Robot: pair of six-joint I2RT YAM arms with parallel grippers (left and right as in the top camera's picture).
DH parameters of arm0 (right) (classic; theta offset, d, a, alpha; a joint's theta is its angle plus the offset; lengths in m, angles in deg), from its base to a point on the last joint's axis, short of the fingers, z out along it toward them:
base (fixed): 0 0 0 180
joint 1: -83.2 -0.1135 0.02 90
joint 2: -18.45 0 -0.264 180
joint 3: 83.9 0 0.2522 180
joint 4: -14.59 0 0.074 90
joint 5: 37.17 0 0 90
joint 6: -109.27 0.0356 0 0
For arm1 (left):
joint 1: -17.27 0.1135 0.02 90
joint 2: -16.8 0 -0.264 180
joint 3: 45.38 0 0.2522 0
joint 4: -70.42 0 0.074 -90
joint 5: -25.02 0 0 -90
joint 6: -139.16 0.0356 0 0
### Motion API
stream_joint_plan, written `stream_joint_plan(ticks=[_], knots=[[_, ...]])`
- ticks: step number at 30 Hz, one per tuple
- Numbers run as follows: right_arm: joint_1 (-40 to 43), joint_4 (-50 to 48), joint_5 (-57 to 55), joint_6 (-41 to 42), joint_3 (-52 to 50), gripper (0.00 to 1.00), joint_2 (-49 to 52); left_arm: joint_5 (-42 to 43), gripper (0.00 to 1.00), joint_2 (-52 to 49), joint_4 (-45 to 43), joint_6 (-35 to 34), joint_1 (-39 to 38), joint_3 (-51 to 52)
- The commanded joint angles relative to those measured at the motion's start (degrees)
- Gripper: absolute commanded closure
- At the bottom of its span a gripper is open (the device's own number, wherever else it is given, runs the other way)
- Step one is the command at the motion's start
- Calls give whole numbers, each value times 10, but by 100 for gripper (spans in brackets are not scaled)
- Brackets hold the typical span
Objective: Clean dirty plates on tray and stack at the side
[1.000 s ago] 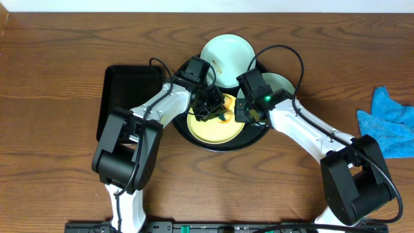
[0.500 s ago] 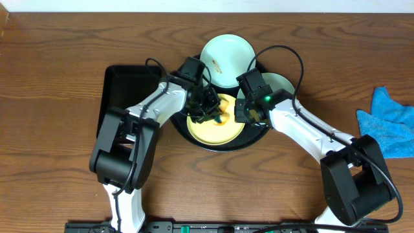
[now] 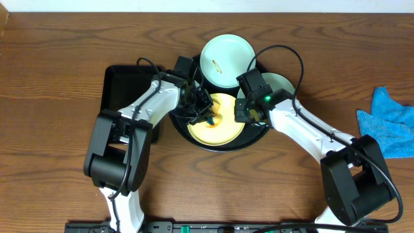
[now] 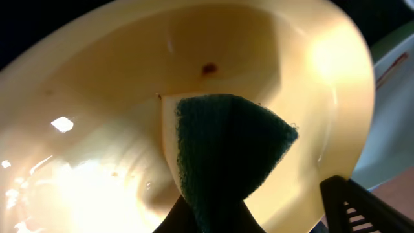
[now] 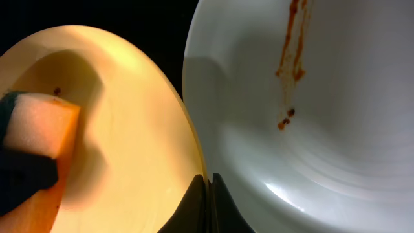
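The left gripper, clamped on a sponge, scrubs the yellow plate; the right gripper pinches its rim steady.

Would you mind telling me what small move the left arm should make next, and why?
Probably slide the sponge onto the brown speck on the yellow plate: the left gripper holds it just short of that speck, and the right gripper pinches the plate's rim.

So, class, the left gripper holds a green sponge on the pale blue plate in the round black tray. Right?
No: the left gripper holds the sponge on the yellow plate, not a blue one, in the round black tray; the left wrist view shows it.
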Motion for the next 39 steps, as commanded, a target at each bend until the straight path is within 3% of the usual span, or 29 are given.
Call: stream_joint_plan(ticks=[1,11,18,39], knots=[[-2,-3,-7,-6,1,99,0,-5,93,13,21,14,17,5],[-2,-5,-7,-6,1,99,0,-5,92,62,38,24,67,3],[-2,-8,-6,-6,1,99,0,-5,93,130,-12,24,62,0],[-2,-14,-6,-6,1,99,0,-10,93,41,-82,-9,-16,0]])
